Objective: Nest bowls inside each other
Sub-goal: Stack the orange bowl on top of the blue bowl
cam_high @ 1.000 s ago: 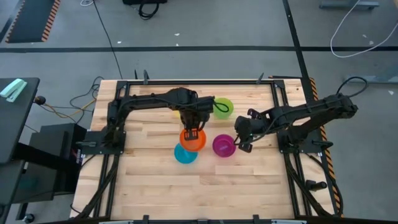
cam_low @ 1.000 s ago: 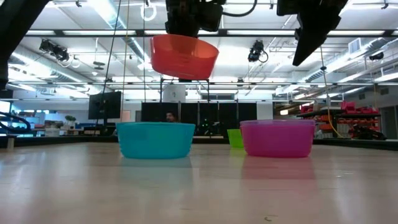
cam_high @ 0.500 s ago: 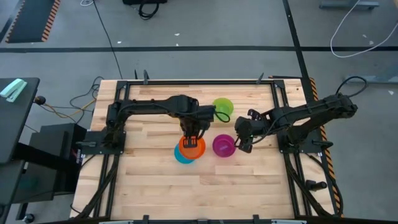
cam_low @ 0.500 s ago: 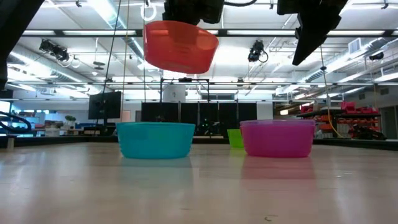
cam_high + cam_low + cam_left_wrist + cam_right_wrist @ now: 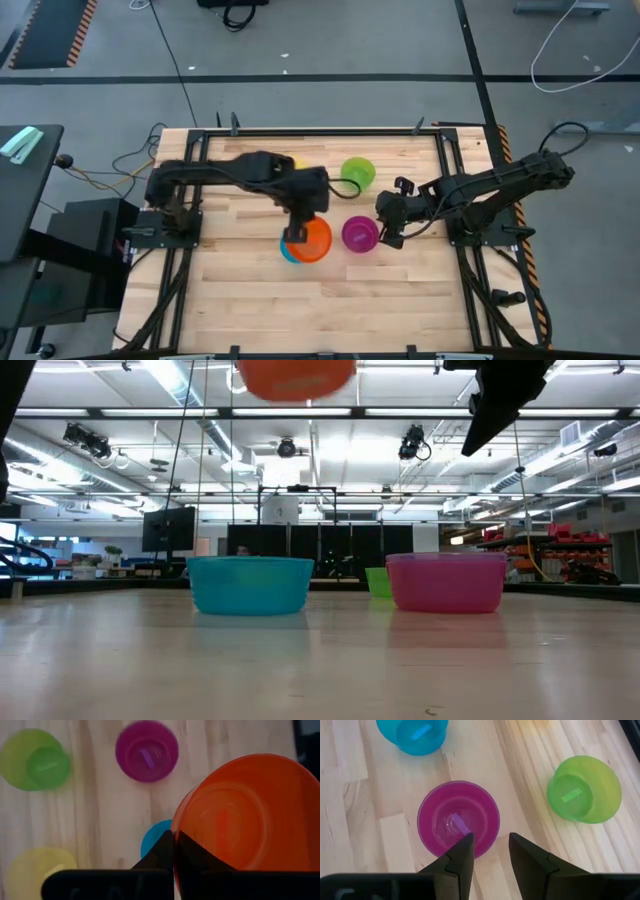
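My left gripper point(image 5: 297, 228) is shut on the orange bowl point(image 5: 316, 241) and holds it high over the blue bowl point(image 5: 288, 251). In the low view the orange bowl point(image 5: 295, 377) hangs at the top edge, far above the blue bowl point(image 5: 250, 584), which stands on its base. The magenta bowl point(image 5: 358, 233) and the green bowl point(image 5: 357, 172) also stand on the table. The yellow bowl point(image 5: 35, 870) lies behind the left arm. No separate purple bowl shows. My right gripper point(image 5: 490, 851) is open, hovering by the magenta bowl's point(image 5: 458, 819) right side. My left gripper pinches the orange bowl's rim point(image 5: 176, 834) on its left side, with one finger point(image 5: 162, 851) outside the wall and the other inside. The bowl is lifted clear of the table, mouth up and a little tilted, above the blue bowl point(image 5: 156, 839).
Black frame rails point(image 5: 300, 131) run along the table's far edge and both sides. Bare wood point(image 5: 320, 295) lies near the front edge. The right arm point(image 5: 505, 400) hangs over the magenta bowl point(image 5: 445, 582) in the low view; the green bowl point(image 5: 376, 581) stands farther back.
My left gripper has carried the orange bowl upward and a little toward the near edge, over the blue bowl. Its wrist has turned a little. The right arm has kept still.
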